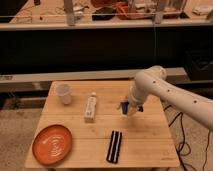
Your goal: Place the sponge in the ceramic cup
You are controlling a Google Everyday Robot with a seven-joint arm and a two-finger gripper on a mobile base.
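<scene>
The blue sponge (123, 106) shows as small blue patches at the tip of my gripper (131, 108), which is shut on it and holds it well above the right half of the wooden table (150, 145). My white arm comes in from the right. The white ceramic cup (63, 93) stands upright at the table's far left corner, well to the left of the gripper and apart from it.
A white tube (90, 107) lies between the gripper and the cup. An orange plate (52, 144) sits at the front left. A black-and-white striped bar (115, 146) lies near the front edge. Dark shelving runs behind the table.
</scene>
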